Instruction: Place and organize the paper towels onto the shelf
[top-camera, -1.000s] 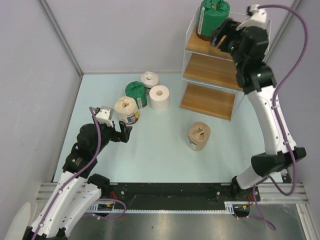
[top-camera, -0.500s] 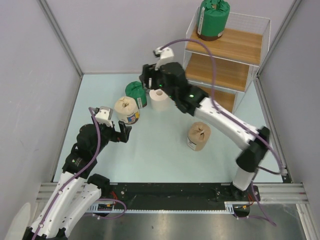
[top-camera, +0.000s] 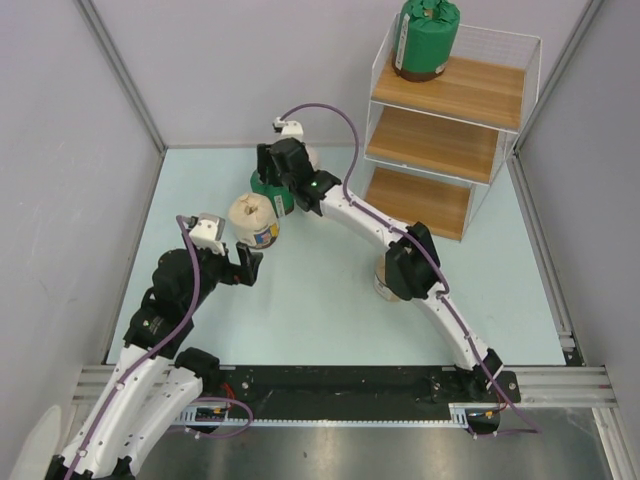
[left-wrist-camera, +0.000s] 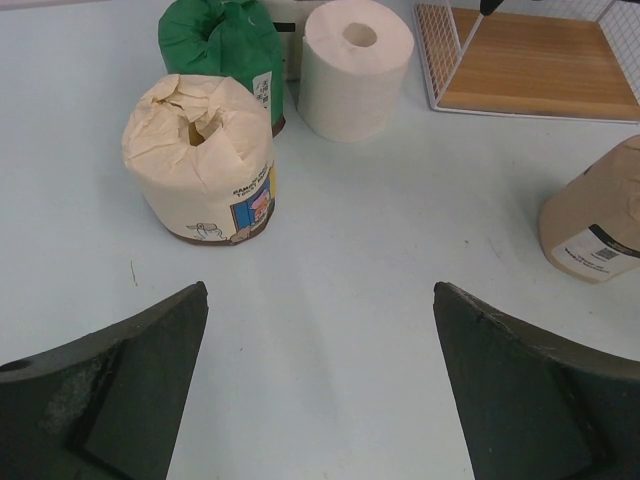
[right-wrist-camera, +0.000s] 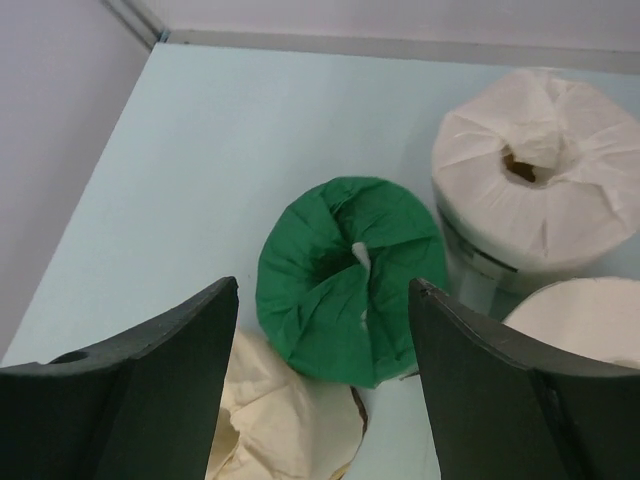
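Right gripper (right-wrist-camera: 325, 292) spread wide over the cluster of rolls
Its jaws flank a green roll (right-wrist-camera: 345, 280) mid-frame, the white-wrapped roll (right-wrist-camera: 535, 190) at upper right; the left gripper (left-wrist-camera: 320, 300) gapes too, facing the cream roll (left-wrist-camera: 200, 160). A second green roll (top-camera: 425, 40) stands on the shelf (top-camera: 480, 92) top board, upper right

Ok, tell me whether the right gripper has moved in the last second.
Yes. The right gripper swung left from the shelf's top tier and now hangs open over the green roll on the table.
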